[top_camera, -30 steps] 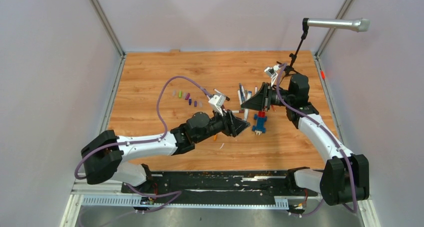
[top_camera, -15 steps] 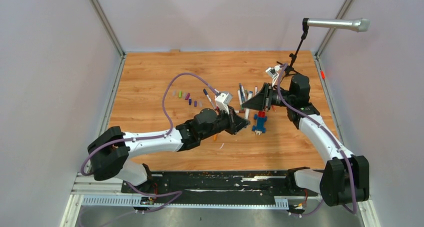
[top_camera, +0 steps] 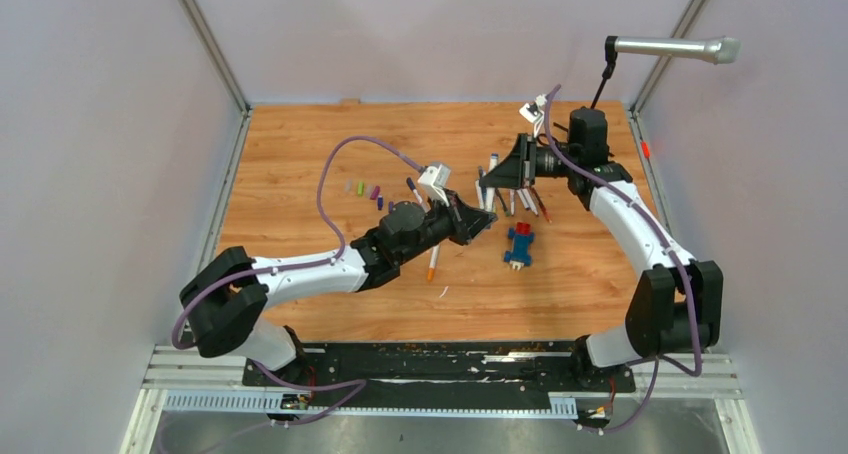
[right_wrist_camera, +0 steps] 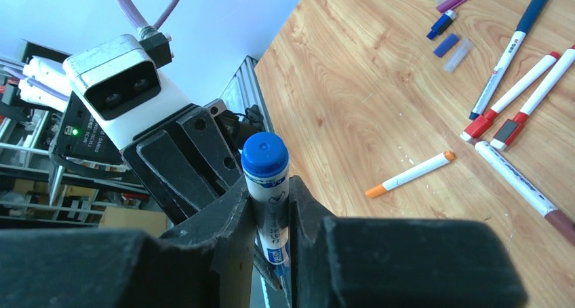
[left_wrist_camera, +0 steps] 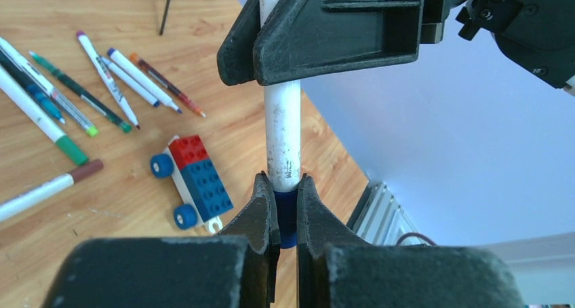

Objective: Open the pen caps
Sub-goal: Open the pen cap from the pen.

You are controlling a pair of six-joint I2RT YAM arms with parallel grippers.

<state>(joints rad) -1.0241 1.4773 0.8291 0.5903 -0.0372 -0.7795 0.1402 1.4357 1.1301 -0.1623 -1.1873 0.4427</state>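
We were at the pull-off step: our left hand (left_wrist_camera: 286, 183) was clamped on the blue cap (left_wrist_camera: 287, 218) (in the air near the block car (left_wrist_camera: 197, 180)), and our right hand (right_wrist_camera: 268, 186) gripped its white barrel (left_wrist_camera: 283, 131). Next, we judged, a straight pull apart.

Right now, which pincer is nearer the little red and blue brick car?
Left. The left pincer sits just left of the brick car, slightly behind it; the right pincer is farther back, gripping the same white pen.
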